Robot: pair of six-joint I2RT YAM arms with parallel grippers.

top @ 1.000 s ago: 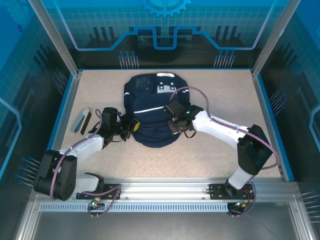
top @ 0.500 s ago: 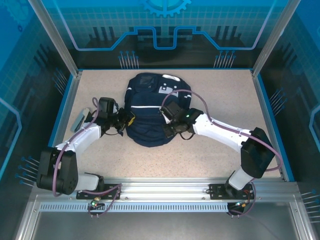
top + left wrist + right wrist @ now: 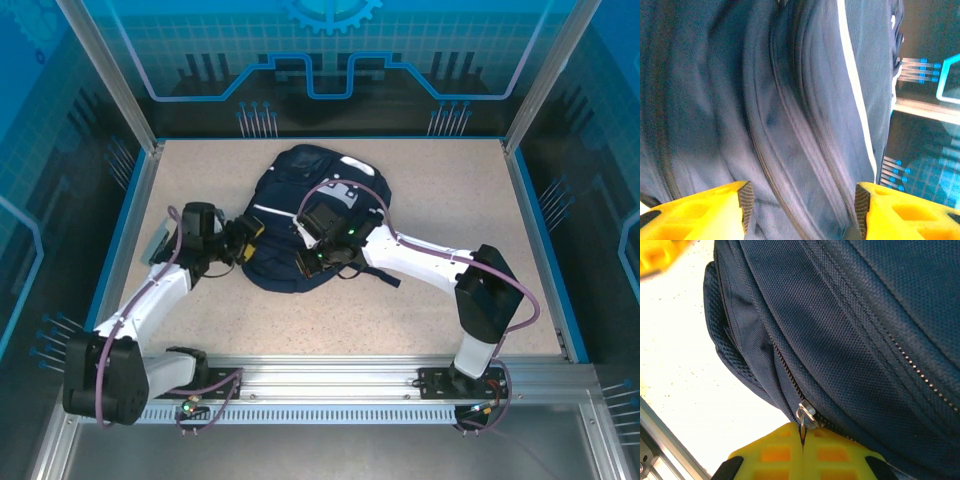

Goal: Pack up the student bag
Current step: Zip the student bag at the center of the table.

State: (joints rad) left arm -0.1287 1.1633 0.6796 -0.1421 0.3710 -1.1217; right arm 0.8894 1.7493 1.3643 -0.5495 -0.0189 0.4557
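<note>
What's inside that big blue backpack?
Nothing inside can be seen: navy fabric covers the student bag, and its zipper looks closed where the right gripper pinches the zipper pull.

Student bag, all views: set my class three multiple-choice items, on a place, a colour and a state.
1. Where does the student bag lie? A on the table B on a shelf C on a chair
2. Its thin stripe is: A red B white C yellow
3. The right hand is: A open B shut on the zipper pull C holding a pen
Answers: 1 A, it rests on the speckled top; 2 B, white against navy; 3 B, it is closed around the pull.
</note>
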